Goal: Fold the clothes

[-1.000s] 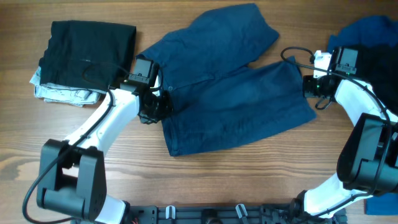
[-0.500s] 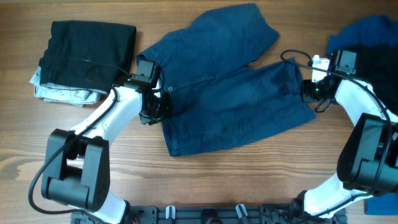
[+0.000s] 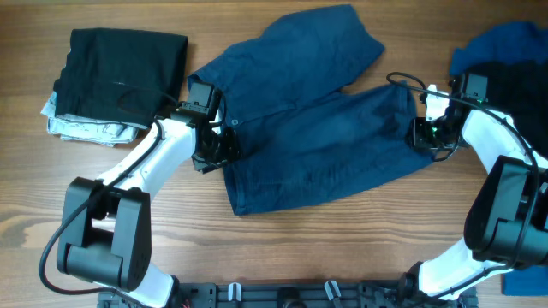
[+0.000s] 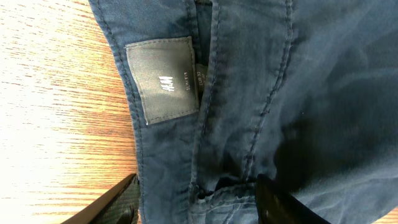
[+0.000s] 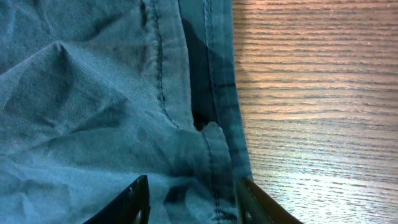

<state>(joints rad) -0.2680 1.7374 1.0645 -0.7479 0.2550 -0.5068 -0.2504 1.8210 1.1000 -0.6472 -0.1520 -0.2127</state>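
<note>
Wood-grain table (image 3: pixel 342 248) carries the navy trousers (image 3: pixel 325 145) spread out at its middle. Left gripper (image 4: pixel 199 202) straddles the waistband (image 4: pixel 205 124), right gripper (image 5: pixel 189 202) a leg hem (image 5: pixel 217 93), both with fingers spread, likely poised to pinch opposite ends for a fold. Fingertips show at the bottom of the wrist views, but contact with cloth is unclear

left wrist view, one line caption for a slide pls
Left gripper, fingers open either side of the waistband of the navy trousers, grey label facing up, wooden table at left.
</note>
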